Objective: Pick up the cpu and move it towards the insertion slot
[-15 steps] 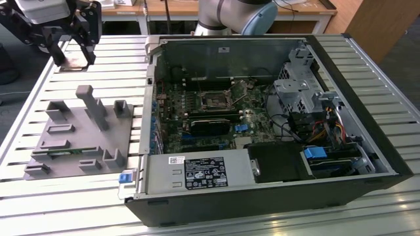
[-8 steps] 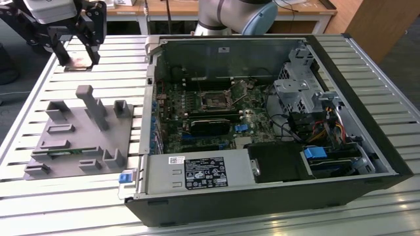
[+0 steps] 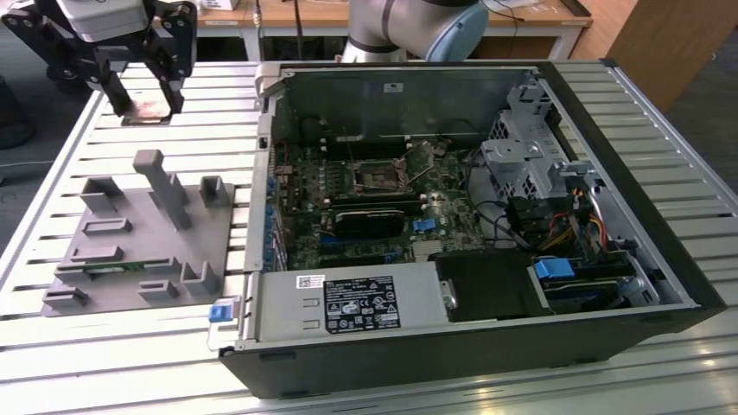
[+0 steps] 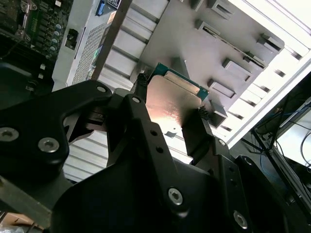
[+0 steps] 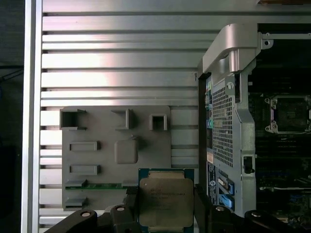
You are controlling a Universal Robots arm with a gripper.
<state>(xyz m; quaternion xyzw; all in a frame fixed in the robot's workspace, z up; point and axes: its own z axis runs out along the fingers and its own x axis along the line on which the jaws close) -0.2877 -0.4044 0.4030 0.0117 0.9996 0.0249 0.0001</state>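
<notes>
The cpu [image 5: 166, 201] — clamped edge-to-edge inside the tool [image 3: 147, 108], above the table [image 3: 680, 130].

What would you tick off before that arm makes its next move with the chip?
1. Grip on cpu: ok, jaws shut on two opposite edges.
2. Lift off fixture: ok, cpu hangs in the air.
3. Open case: ok, its insides show.
4. Empty slot: ok, centre is dark.
5. Slot unlatched to receive: cannot tell.
</notes>
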